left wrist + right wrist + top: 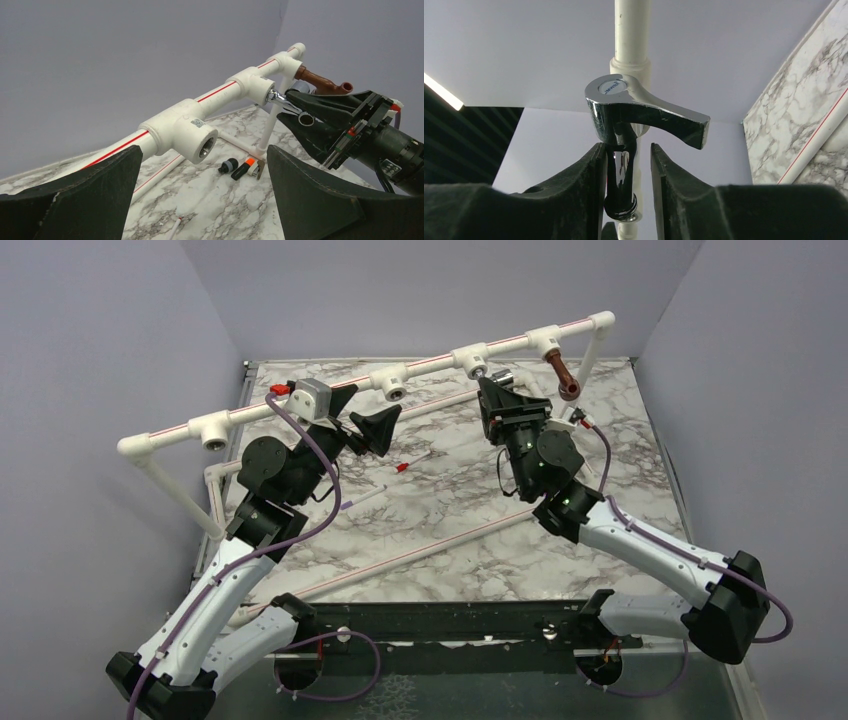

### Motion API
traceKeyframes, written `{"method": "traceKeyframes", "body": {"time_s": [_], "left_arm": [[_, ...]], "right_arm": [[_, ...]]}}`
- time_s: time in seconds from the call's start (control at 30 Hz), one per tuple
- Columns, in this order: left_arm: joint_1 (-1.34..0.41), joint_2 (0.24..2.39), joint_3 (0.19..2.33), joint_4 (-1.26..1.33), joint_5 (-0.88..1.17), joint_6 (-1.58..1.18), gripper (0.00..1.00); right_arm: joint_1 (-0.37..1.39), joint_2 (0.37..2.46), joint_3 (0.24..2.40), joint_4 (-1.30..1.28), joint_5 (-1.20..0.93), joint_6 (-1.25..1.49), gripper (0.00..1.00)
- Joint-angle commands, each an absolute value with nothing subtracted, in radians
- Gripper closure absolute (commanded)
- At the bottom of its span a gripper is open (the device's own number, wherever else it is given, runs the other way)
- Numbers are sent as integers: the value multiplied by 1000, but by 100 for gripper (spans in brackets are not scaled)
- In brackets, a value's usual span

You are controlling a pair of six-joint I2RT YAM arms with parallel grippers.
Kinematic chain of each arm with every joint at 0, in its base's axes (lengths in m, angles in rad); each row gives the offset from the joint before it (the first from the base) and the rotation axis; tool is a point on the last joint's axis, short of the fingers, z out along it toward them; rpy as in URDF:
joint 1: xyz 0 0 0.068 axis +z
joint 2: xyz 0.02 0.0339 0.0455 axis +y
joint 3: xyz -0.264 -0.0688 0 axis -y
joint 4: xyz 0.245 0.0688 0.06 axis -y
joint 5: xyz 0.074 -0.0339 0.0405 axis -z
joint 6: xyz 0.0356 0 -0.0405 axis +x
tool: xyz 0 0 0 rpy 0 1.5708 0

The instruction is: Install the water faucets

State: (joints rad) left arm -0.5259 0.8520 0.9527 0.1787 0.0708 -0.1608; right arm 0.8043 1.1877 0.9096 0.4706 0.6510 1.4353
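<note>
Right tool sits loosely round the spout of the chrome faucet, one finger touching, a sliver of gap by the other. That faucet sticks out of a pipe tee. The brown faucet hangs from the next tee. Left tool gapes wide, empty.

Left arm and right arm both stretch forward, leaning inward. Left gripper gapes wide; right gripper has jaws only narrowly parted.

Soft, even light fills my three views, leaving only faint shadows on the tabletop and bright glints on the chrome faucet, all fairly sharp.
</note>
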Motion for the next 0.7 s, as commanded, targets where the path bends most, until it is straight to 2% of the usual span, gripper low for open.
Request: {"method": "traceKeyframes", "body": {"time_s": [0.0,0.1,0.23,0.5,0.67], "left_arm": [[-532,853,945,204,71,-166,4],[-532,854,945,204,71,-166,4],[-532,854,945,203,71,-166,4],[-532,858,945,202,73,-167,4],[-532,857,945,203,73,-167,4]], "right_arm": [[818,1191,881,360,582,1403,57],[817,1170,881,326,581,1377,46],[818,1118,869,300,589,1317,39],[817,1008,891,183,548,1111,33],[818,957,930,122,502,925,33]]}}
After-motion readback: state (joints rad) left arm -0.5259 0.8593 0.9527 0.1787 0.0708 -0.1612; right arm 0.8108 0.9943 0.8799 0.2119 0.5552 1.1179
